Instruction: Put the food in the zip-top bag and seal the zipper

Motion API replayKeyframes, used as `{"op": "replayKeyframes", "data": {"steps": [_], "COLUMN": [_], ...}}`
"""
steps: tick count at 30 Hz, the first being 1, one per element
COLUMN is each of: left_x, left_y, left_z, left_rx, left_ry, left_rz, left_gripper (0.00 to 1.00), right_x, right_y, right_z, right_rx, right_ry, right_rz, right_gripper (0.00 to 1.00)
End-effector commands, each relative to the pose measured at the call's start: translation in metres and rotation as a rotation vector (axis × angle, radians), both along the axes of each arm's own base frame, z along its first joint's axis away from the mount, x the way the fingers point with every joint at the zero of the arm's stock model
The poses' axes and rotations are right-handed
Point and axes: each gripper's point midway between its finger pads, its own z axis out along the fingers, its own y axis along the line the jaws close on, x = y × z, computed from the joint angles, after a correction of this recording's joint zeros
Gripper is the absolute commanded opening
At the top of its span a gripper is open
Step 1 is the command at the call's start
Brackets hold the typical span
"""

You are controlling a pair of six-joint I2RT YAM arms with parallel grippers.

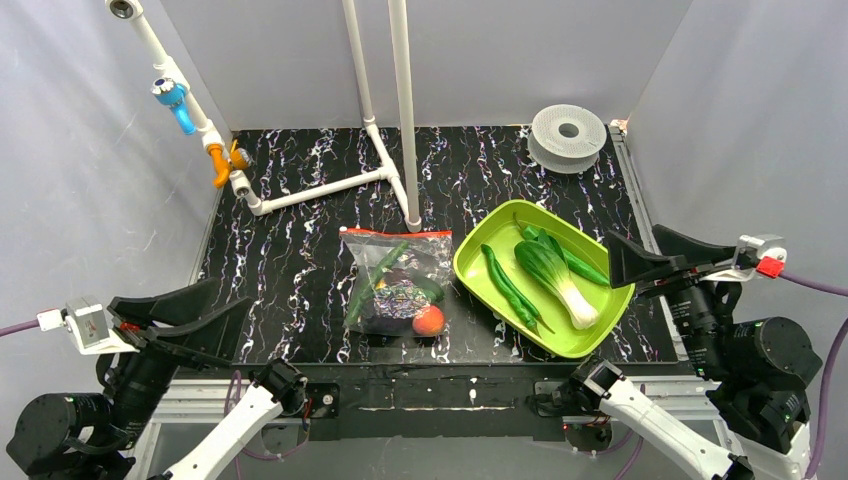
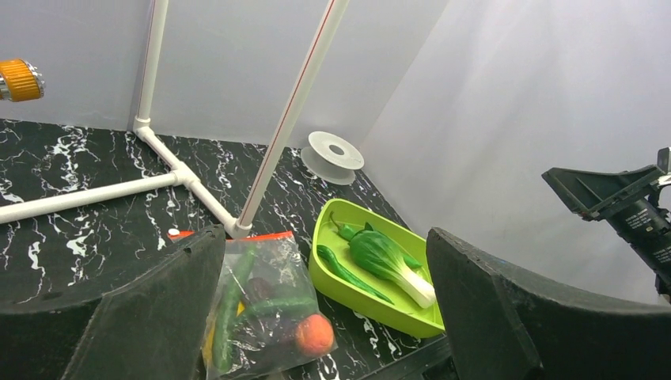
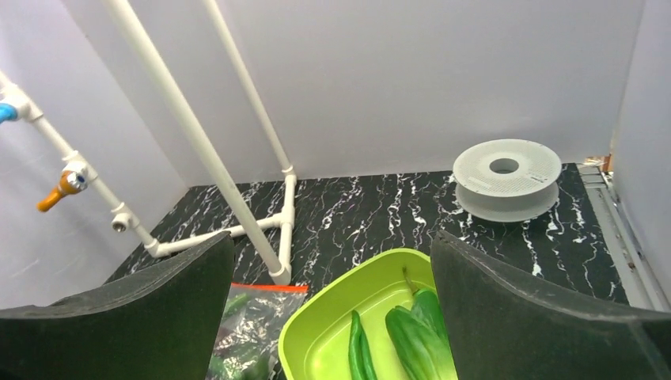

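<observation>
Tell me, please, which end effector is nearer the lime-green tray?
Right: the right end effector is just right of the lime-green tray; the left end effector is far left, beyond the zip-top bag.

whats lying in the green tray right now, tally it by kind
bok choy: 1
long green pods: 3, two left of the bok choy and one right of it
total: 4, all in the lime-green tray
</observation>
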Motion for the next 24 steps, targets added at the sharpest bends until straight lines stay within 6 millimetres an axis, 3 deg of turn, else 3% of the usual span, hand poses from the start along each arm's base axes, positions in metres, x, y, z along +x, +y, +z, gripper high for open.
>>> {"op": "replayKeyframes", "data": {"steps": [1,18,24], "left_x": [0.0,-0.005,-0.005], "left_y": [0.006,0.008,0.007], "left_z": [0.009,0.009,0.007], "left_rx": [-0.003,-0.022,-0.031], "left_ry": [-0.028,-0.018,-0.006], "left_rz": [0.026,0.022,0.017], "left_gripper": [0.98,0.98,0.98], "right_x": [0.0,-0.004,-0.004], "right_y": [-0.021,-0.038,-0.034], "right_z": [0.02,0.027,0.028], "right_rx": [0.066,0.194,0.15], "right_ry": [-0.033,-0.032,-0.039], "right_rz": [-0.093,-0.145,-0.133], "right_gripper": [0.98,0.98,0.98]}}
